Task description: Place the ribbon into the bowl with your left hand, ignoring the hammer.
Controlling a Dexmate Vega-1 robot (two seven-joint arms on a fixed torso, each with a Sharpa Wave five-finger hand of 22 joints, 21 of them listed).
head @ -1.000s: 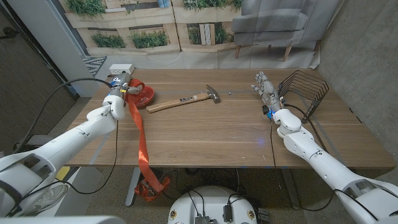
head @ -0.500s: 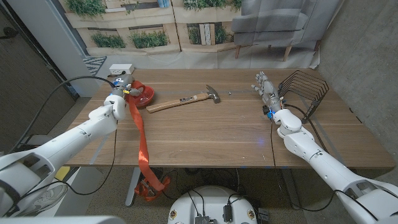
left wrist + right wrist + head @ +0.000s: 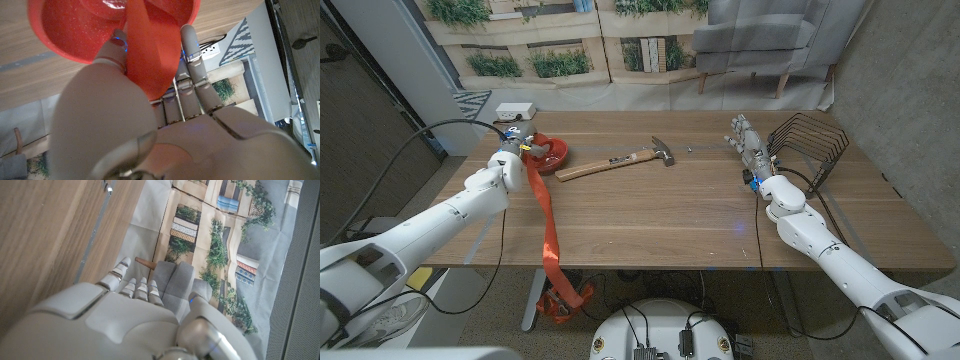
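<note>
Wooden table [image 3: 670, 215]: left hand [image 3: 512, 152] holds long orange-red ribbon [image 3: 548, 225] over red bowl [image 3: 552, 153].

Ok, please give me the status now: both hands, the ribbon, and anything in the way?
Left hand holds ribbon over bowl; tail hangs off table edge. Right hand open, idle. Hammer beside bowl, not blocking.

Orange-red ribbon [image 3: 548, 225] drapes from red bowl [image 3: 552, 152] at table's left rear, trailing over front edge.
</note>
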